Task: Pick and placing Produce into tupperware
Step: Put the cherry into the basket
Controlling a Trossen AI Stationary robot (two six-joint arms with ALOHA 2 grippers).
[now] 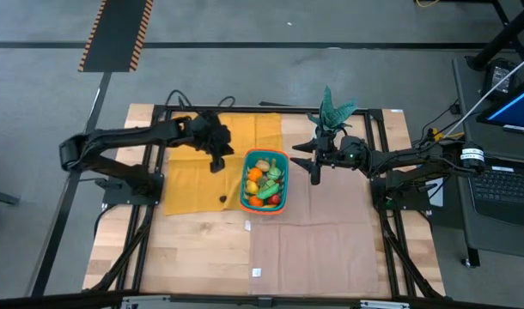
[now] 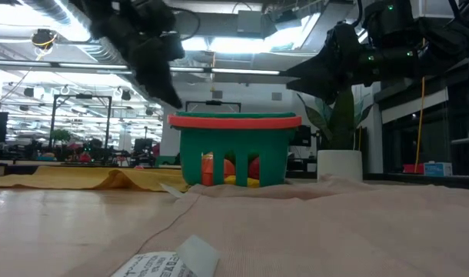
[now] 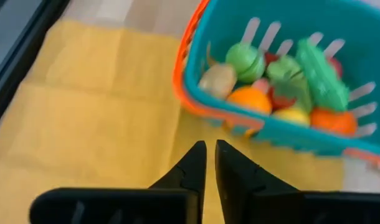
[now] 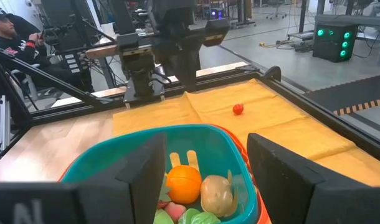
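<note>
The teal slotted basket with the orange rim (image 1: 266, 152) (image 2: 234, 146) stands mid-table, its base partly on the yellow cloth (image 1: 193, 176). Several toy fruits and vegetables (image 1: 264, 178) (image 3: 271, 81) (image 4: 190, 186) lie inside it. One small red piece (image 4: 238, 109) (image 1: 223, 199) and one small dark piece rest apart on the yellow cloth, left of the basket. My left gripper (image 1: 217, 163) (image 3: 210, 165) hangs above the cloth just left of the basket, shut and empty. My right gripper (image 1: 315, 174) (image 4: 205, 180) hovers at the basket's right side, open and empty, looking across it.
A green plant in a white pot (image 1: 331, 112) (image 2: 340, 163) stands behind my right gripper. A tan cloth (image 1: 322, 232) covers the table's right and near part, and small paper tags (image 2: 165, 265) lie on it. A seated person (image 4: 9, 31) shows beyond the table's left side.
</note>
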